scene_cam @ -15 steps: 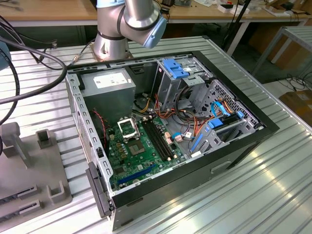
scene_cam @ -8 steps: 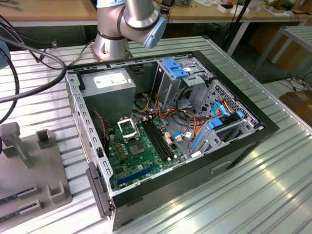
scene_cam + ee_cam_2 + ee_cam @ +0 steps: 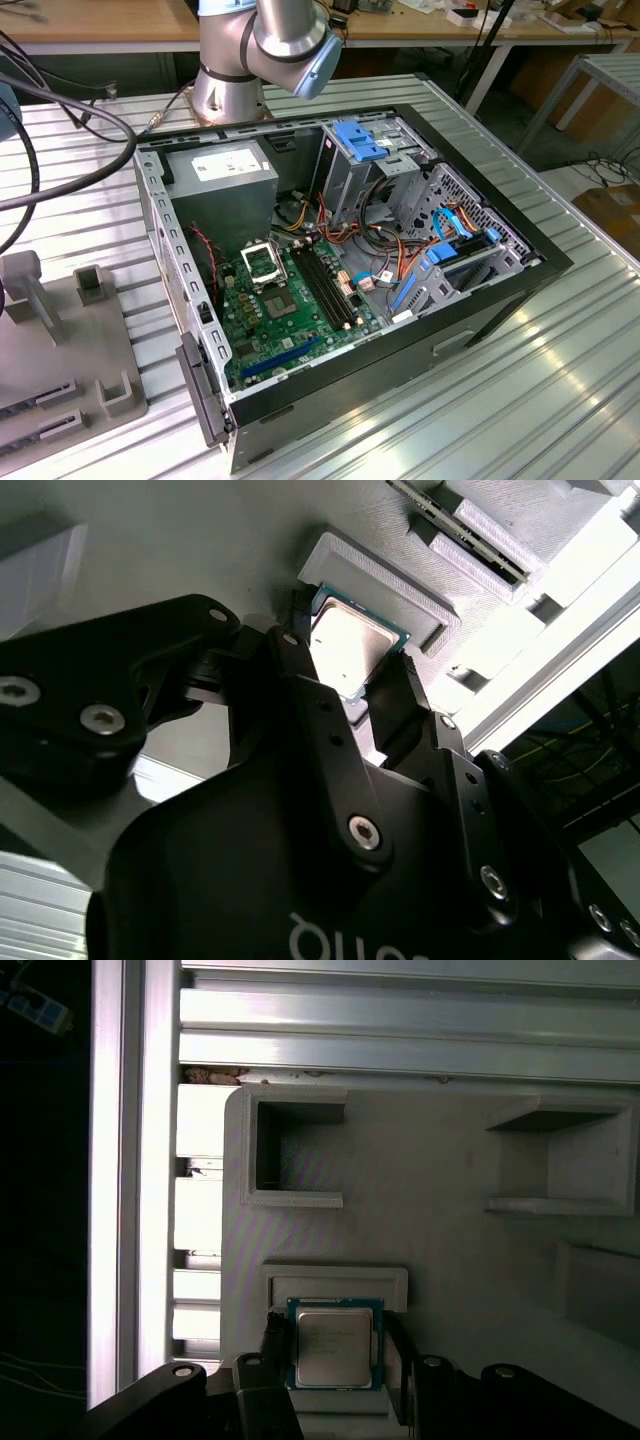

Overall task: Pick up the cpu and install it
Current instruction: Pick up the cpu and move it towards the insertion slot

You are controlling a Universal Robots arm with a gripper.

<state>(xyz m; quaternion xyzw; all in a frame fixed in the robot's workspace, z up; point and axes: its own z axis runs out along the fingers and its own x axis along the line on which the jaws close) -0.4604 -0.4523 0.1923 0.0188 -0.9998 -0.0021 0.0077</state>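
We see the gripper (image 3: pixel 335 1328) clamped on the cpu (image 3: pixel 334 1345), seated in its nest (image 3: pixel 335 1282) near an edge of the grey tray (image 3: pixel 450 1240).

Robotics lab or workshop. Silver robot arm base (image 3: pixel 225 90) standing on ribbed aluminium table (image 3: pixel 520 400). Open black desktop computer case (image 3: pixel 545 262) with green motherboard (image 3: pixel 300 320) exposed. Grey moulded plastic fixture tray (image 3: pixel 60 340) beside it. Long wooden workbench (image 3: pixel 100 20) behind, loose black cables (image 3: pixel 60 110), brown cardboard box (image 3: pixel 615 215) on floor.
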